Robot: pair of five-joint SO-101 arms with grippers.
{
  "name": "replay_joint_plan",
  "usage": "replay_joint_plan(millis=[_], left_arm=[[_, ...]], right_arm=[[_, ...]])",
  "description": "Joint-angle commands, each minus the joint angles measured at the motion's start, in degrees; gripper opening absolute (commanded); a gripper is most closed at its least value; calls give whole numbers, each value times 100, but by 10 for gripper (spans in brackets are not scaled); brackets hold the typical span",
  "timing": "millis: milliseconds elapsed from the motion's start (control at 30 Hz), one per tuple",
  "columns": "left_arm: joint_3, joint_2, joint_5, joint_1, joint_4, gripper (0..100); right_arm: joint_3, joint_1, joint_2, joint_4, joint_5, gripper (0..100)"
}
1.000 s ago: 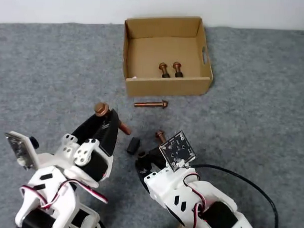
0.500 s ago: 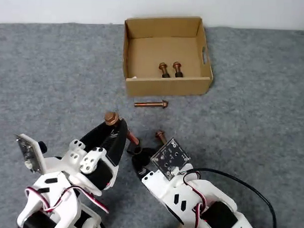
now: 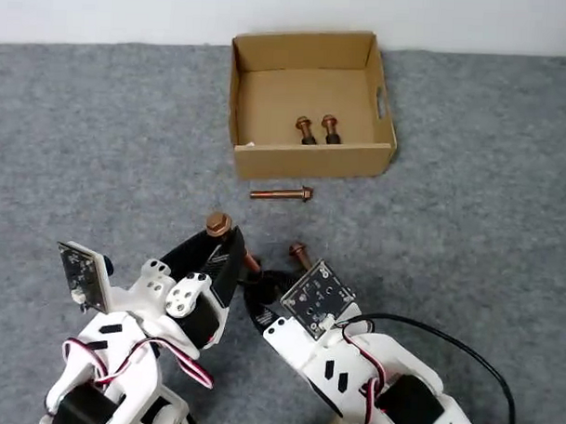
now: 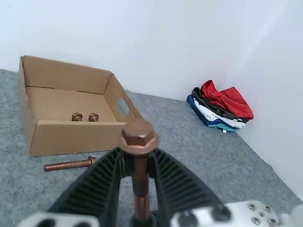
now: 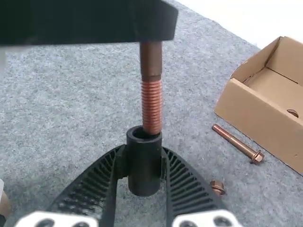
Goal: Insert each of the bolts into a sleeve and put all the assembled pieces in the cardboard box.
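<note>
Near the front of the tabletop (image 3: 469, 209), the left gripper (image 4: 137, 160) is closed on a bolt (image 4: 138, 138); the right gripper (image 5: 143, 158) is clamped around a black sleeve (image 5: 143, 172); the bolt's threaded tip sits in the sleeve mouth; the cardboard box (image 3: 308, 162) holds two assembled pieces (image 3: 307, 131); a loose bolt (image 3: 280, 193) lies just before it.

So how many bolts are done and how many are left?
Two finished pieces sit in the box. Right now the left fingers hold a bolt with its tip at the mouth of the sleeve in the right fingers. Two more bolts wait on the carpet: one before the box, one near the sleeve.
</note>
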Motion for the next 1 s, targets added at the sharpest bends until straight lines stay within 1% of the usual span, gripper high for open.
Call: replay_joint_plan(millis=[0, 133, 300, 400, 633, 900, 967], left_arm=[[-22, 9, -62, 18, 9, 5], [-22, -9, -158, 70, 273, 5], [-75, -18, -308, 70, 624, 5], [-75, -18, -308, 105, 651, 5], [-75, -18, -308, 651, 659, 5], [-31, 9, -308, 659, 677, 5], [-13, 18, -308, 659, 835, 8]], right_arm=[[-413, -4, 4, -163, 141, 8], [-413, -4, 4, -171, 343, 8], [-413, -4, 4, -171, 334, 8], [-413, -4, 4, -171, 334, 8], [-413, -4, 4, -171, 334, 8], [-413, -4, 4, -171, 334, 8], [-413, -4, 4, -171, 343, 8]])
